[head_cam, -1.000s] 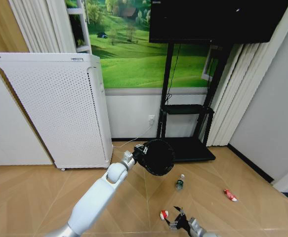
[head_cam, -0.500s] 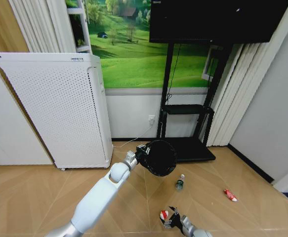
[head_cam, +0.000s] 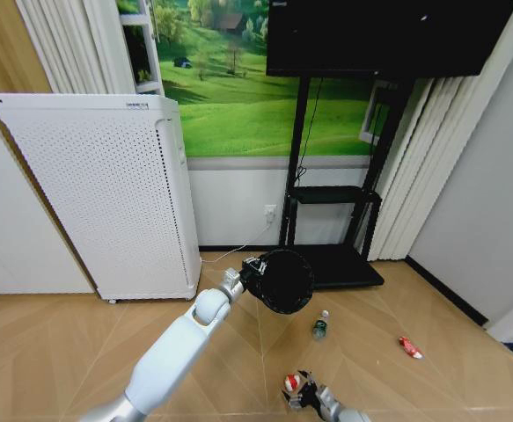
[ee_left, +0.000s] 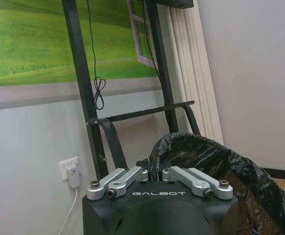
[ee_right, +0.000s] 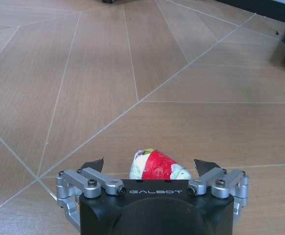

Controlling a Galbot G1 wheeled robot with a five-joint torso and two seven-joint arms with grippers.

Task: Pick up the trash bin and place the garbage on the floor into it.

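The right claw (ee_right: 149, 169) stood wide open astride the red-and-white wrapper (ee_right: 158, 167) on the floor (ee_right: 132, 73), holding nothing, while the left claw (ee_left: 154, 172) gripped the bin (head_cam: 284, 281) aloft.

White perforated appliance (head_cam: 106, 198), meadow mural (head_cam: 230, 79)

My head view is evenly and brightly lit, with no hard shadows on the floor (head_cam: 80, 343). Straight lines bow toward its edges, as the curtains (head_cam: 432, 158) at right lean inward. The television (head_cam: 388, 35) is a flat black mass without detail. Both my wrist views are sharp, softly lit, free of glare.
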